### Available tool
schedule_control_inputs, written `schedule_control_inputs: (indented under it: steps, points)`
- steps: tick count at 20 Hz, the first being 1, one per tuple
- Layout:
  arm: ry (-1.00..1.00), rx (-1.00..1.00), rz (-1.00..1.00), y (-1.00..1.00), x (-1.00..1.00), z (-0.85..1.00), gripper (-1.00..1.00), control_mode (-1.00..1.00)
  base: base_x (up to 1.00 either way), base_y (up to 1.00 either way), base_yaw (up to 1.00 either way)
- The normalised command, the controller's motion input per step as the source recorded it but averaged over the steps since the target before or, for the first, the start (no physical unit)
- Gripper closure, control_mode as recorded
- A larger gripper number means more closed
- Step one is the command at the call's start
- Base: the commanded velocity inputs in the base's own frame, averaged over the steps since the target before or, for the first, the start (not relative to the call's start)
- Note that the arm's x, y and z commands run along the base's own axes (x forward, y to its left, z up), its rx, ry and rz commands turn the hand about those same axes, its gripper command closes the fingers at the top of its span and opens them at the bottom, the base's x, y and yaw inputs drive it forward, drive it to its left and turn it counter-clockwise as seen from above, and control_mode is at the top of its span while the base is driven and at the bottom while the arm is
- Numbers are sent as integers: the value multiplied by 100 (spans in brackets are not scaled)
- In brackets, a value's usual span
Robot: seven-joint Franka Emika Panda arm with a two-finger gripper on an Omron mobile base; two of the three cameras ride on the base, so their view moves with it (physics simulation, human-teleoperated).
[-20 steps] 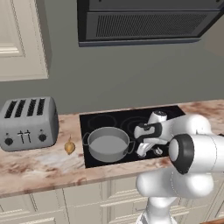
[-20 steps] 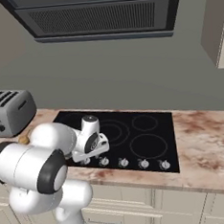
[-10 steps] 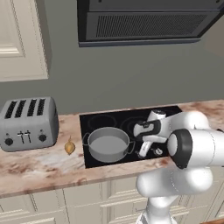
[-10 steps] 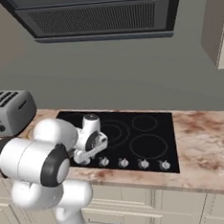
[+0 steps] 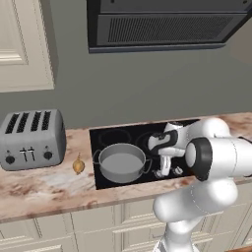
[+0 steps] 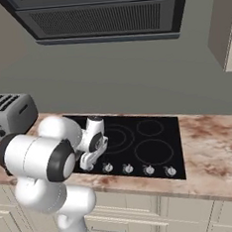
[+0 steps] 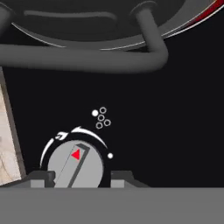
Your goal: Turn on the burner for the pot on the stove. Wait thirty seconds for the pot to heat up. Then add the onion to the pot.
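We locate the pot at the centre of the left base view, on the front left ring of the stove. Its loop handle spans the upper part of the hand view. The onion lies on the counter just left of the stove edge, between the pot and the toaster, apart from both.

The step in hand is, in our judgement, the first one: turning on the burner. The knob sits at the lower left of the hand view, silver, with a raised bar and a red triangle pointing up and slightly right. The five-dot legend above it has its upper left dot filled; we check that this dot matches the ring under the pot before turning.

The gripper is still open around the knob, one fingertip at each side of the disc. To do the step well, we keep the hand axis centred over the knob, rotate about that axis only, and follow the white arc arrows. Sideways pull risks slipping off the small disc.

In the left base view the arm folds from the lower right, with the wrist bent down so the hand points at the stove's front edge, just right of the pot. In the right base view the hand sits left of centre, over the leftmost knob of the row.
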Motion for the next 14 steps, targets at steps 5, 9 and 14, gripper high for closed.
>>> schedule_control_inputs:
  steps: [5,9,14]
  points:
    - [-3,0,34,-9,0,-47,100,-100,0,0,0]
    - [-4,0,32,-8,0,-48,100,-100,0,0,0]
    - [-5,0,28,-5,-1,-44,100,-100,0,0,0]
